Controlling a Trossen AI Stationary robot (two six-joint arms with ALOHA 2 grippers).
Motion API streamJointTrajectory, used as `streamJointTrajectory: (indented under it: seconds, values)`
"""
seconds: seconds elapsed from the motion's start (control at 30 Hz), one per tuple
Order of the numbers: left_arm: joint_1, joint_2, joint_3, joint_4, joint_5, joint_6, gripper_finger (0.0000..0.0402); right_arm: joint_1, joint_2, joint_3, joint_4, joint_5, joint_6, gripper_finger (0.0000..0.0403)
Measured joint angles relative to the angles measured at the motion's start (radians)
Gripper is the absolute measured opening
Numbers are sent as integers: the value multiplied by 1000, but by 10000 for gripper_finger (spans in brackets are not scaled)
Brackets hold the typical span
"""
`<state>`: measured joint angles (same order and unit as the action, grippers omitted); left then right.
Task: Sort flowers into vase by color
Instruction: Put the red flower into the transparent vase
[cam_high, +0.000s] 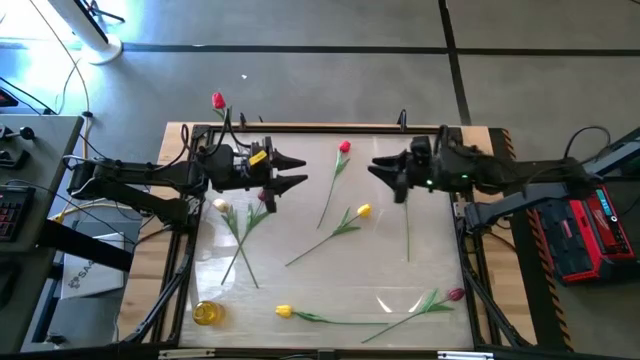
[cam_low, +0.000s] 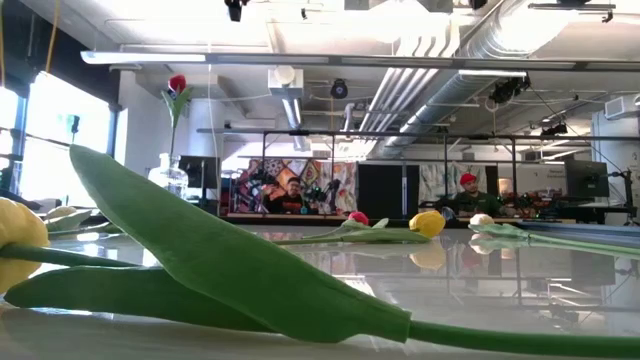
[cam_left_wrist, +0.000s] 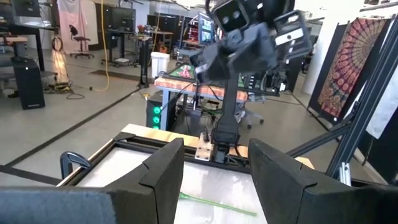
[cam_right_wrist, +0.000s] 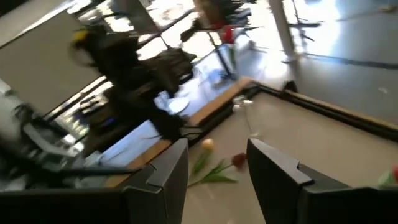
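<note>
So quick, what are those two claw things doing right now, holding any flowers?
Left gripper: jaws open, holding nothing.
Right gripper: jaws open, holding nothing.

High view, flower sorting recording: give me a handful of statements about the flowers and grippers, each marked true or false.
1. One red flower already stands in the vase at the table's far left corner. True.
2. Both grippers are open and hold nothing. True: the left gripper and right gripper face each other over the table, fingers apart.
3. All flowers on the table are yellow. False: a red one and a maroon one also lie there.
4. The right gripper grips the yellow flower at mid-table. False: that flower lies free on the table.
</note>
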<state>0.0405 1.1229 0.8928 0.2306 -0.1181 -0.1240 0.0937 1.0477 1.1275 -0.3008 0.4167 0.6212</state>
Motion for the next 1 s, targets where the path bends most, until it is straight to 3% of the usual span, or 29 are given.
streamJointTrajectory:
  seconds: [0.47, 0.67, 1.0]
  values:
    - [76, -28, 0, -5, -2, -163, 168, -101, 174, 0, -106, 48, 471, 153]
    - [78, -73, 0, -34, 10, -163, 168, -109, 239, 0, -106, 39, 510, 153]
    - [78, -97, 0, -99, 10, -162, 168, -125, 234, 0, -162, 38, 527, 153]
